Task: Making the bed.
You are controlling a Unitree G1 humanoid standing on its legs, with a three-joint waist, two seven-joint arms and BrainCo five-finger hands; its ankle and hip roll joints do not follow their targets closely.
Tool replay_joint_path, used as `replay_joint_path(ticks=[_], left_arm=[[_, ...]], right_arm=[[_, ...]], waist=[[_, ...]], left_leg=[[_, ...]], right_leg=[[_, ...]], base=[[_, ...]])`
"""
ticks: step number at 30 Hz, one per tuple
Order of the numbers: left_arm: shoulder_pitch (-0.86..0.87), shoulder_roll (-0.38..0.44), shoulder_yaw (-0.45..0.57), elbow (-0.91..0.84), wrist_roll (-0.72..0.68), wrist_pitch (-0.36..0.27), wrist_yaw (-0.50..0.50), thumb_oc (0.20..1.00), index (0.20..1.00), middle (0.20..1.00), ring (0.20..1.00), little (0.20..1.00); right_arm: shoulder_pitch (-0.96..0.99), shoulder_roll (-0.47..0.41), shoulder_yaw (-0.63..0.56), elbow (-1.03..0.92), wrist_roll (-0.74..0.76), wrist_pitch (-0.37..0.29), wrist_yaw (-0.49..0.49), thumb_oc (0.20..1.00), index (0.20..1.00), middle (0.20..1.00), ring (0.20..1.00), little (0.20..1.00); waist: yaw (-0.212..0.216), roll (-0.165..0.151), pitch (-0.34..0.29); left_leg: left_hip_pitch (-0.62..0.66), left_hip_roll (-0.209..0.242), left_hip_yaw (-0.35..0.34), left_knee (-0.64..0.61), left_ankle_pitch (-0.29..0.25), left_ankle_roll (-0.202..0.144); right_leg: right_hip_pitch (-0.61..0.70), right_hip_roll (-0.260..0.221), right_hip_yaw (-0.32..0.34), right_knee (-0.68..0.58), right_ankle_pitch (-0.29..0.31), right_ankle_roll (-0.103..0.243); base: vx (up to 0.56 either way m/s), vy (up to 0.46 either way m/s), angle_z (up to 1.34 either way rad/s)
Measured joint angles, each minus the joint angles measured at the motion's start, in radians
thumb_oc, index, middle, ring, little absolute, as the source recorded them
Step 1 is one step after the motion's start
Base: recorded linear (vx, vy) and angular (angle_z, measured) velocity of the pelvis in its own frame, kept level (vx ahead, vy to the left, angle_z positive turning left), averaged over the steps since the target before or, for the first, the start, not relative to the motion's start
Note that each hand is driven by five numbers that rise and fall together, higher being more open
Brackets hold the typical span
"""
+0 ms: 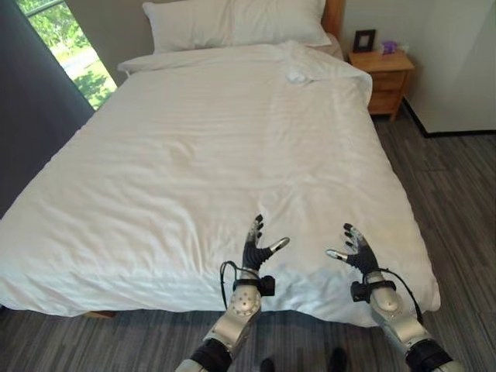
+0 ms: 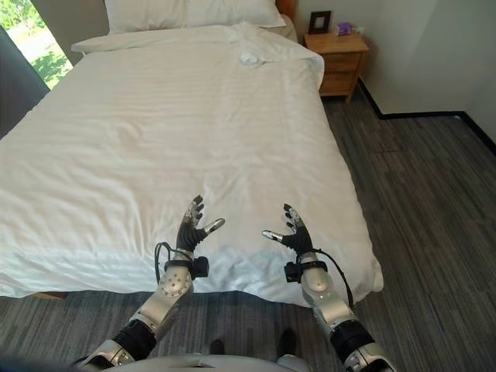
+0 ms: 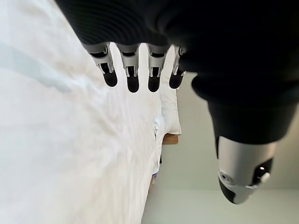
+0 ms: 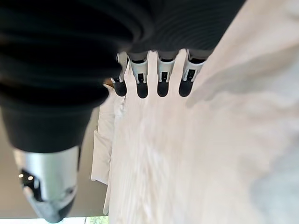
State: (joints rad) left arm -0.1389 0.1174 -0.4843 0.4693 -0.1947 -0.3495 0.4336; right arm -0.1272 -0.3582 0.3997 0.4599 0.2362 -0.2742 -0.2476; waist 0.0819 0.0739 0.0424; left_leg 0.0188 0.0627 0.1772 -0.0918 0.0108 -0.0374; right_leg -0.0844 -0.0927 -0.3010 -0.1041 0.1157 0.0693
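2 silver, dark-tipped hands, left hand (image 1: pixel 258 249) and right hand (image 1: pixel 358 252), hover released over the foot edge of the white quilted duvet (image 1: pixel 209 155) covering the wooden bed. Smooth it best with flat palms, sweeping outward toward that edge's corners.

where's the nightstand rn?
In the left eye view the nightstand stands at the far right, beside the head of the bed, holding a picture frame.
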Motion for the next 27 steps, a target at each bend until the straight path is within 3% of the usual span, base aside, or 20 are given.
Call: replay_joint_path(ticks=[5, 20, 21, 22, 23, 24, 27], left_arm=[[-0.012, -0.009, -0.002, 0.017, -0.001, 0.0, -0.015, 1.0, 1.0, 1.0, 1.0, 1.0], [-0.023, -0.006, -0.001, 0.017, -0.077, -0.013, -0.046, 1.0, 1.0, 1.0, 1.0, 1.0], [0.036, -0.036, 0.107, -0.064, -0.076, 0.043, -0.086, 1.0, 1.0, 1.0, 1.0, 1.0], [0.151, -0.084, 0.294, -0.236, -0.085, 0.069, -0.095, 1.0, 1.0, 1.0, 1.0, 1.0], [0.197, -0.075, 0.372, -0.309, -0.102, 0.069, -0.087, 1.0, 1.0, 1.0, 1.0, 1.0], [0.241, -0.044, 0.493, -0.34, -0.118, 0.077, -0.076, 1.0, 1.0, 1.0, 1.0, 1.0], [0.305, 0.027, 0.55, -0.341, -0.116, 0.084, -0.055, 1.0, 1.0, 1.0, 1.0, 1.0]], right_arm=[[0.005, 0.004, 0.002, 0.001, -0.003, 0.0, -0.013, 1.0, 1.0, 1.0, 1.0, 1.0], [0.045, 0.005, 0.021, -0.017, -0.041, -0.001, -0.027, 1.0, 1.0, 1.0, 1.0, 1.0], [0.044, -0.005, 0.006, -0.06, -0.006, 0.056, 0.045, 1.0, 1.0, 1.0, 1.0, 1.0], [0.035, -0.029, -0.002, -0.136, 0.022, 0.116, 0.141, 1.0, 1.0, 1.0, 1.0, 1.0], [0.038, -0.046, -0.006, -0.19, 0.032, 0.132, 0.174, 1.0, 1.0, 1.0, 1.0, 1.0], [0.043, -0.081, -0.027, -0.266, 0.041, 0.142, 0.212, 1.0, 1.0, 1.0, 1.0, 1.0], [0.054, -0.13, -0.093, -0.34, 0.04, 0.153, 0.232, 1.0, 1.0, 1.0, 1.0, 1.0]], waist=[[-0.003, 0.014, 0.01], [-0.027, 0.012, 0.03], [-0.004, 0.018, 0.033], [0.051, 0.011, 0.032], [0.069, -0.004, 0.032], [0.088, -0.007, 0.032], [0.111, 0.008, 0.03]], left_leg=[[0.0, 0.0, 0.0, 0.0, -0.001, 0.0], [0.0, 0.0, 0.003, 0.0, -0.006, 0.003], [-0.001, 0.018, 0.041, 0.001, -0.007, 0.009], [-0.003, 0.031, 0.103, 0.01, -0.02, 0.017], [-0.01, 0.03, 0.116, 0.021, -0.029, 0.007], [-0.012, 0.041, 0.113, 0.027, -0.028, -0.004], [-0.006, 0.056, 0.111, 0.043, -0.018, -0.013]], right_leg=[[-0.001, 0.001, 0.0, 0.0, 0.0, 0.0], [-0.002, 0.002, 0.005, 0.0, -0.002, 0.001], [-0.002, -0.02, -0.109, 0.011, -0.024, -0.025], [-0.029, -0.061, -0.26, 0.055, -0.029, -0.023], [-0.026, -0.088, -0.302, 0.06, -0.018, -0.012], [-0.017, -0.083, -0.327, 0.05, 0.0, -0.006], [0.024, -0.078, -0.376, 0.049, -0.011, -0.012]], base=[[0.0, 0.0, 0.0], [-0.01, -0.003, -0.01], [-0.07, -0.037, -0.85], [-0.01, -0.012, -1.11], [-0.1, -0.031, -1.04], [-0.13, -0.05, -0.09], [-0.07, -0.096, 0.4]])
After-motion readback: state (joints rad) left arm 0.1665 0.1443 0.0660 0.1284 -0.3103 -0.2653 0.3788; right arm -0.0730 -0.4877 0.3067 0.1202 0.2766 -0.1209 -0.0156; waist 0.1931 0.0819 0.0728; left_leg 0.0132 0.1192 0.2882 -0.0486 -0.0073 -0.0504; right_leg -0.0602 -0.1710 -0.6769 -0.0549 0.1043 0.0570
